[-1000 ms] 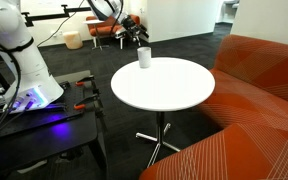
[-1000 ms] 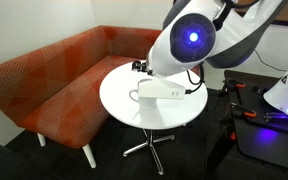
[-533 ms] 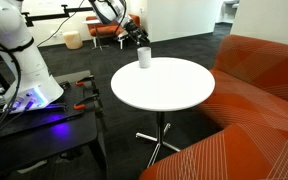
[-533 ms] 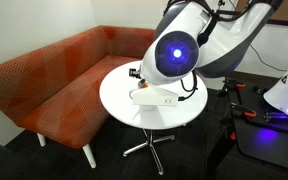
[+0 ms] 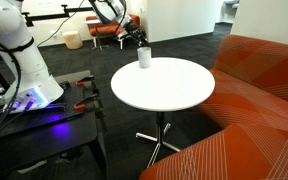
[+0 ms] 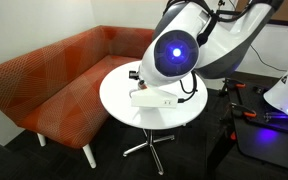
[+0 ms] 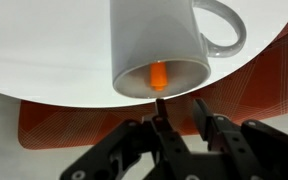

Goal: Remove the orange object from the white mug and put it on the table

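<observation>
Hand: my gripper [image 7: 180,106] has its two dark fingers set apart with a modest gap and nothing between them. It holds nothing.
Hand's place: right at the mouth of the white mug [image 7: 159,40]. One fingertip [image 7: 161,103] is close under the rim, in line with the orange piece; I cannot tell whether it touches.
Orange object [image 7: 158,74]: inside the mug, a short bright stub seen through the opening, against the inner wall.
Mug's seat: it stands on the table [image 7: 44,50] near the edge, its handle off to the right in the wrist view.
Exterior view: the mug [image 5: 144,57] sits at the far rim of the round white top [image 5: 174,95], with my gripper [image 5: 135,40] just beside and above it. The orange piece is too small to make out there.
Hidden: in an exterior view my arm [image 6: 174,50] — its big joint glowing blue — covers the mug.
Around: the orange sofa [image 6: 54,75] curves beside the table.
</observation>
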